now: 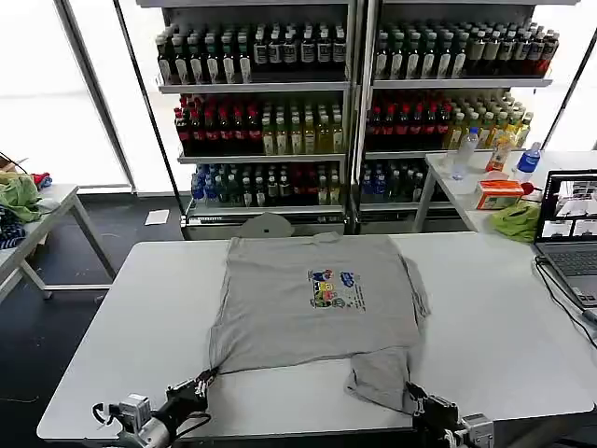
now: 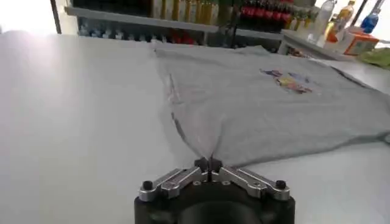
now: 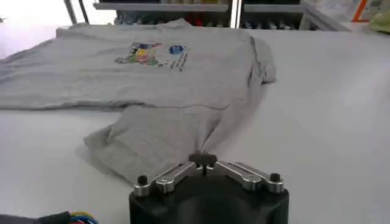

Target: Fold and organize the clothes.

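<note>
both corners pinched: left gripper (image 2: 209, 163) and right gripper (image 3: 203, 159) hold the shirt (image 1: 312, 299) hem; lift evenly, keeping it taut.

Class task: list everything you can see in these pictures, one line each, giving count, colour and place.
Shirt: one, light grey with a multicoloured chest print, spread on the table.
Table: one, white, in front of the robot.
Shelves of bottles: many bottles, dark, red, yellow and green, behind the table.
Laptop: one, open, at the table's right edge.
Green cloth: one, bright green, beside the laptop.
Left gripper: shut on the shirt's near left corner.
Right gripper: shut on the shirt's near right corner.
</note>
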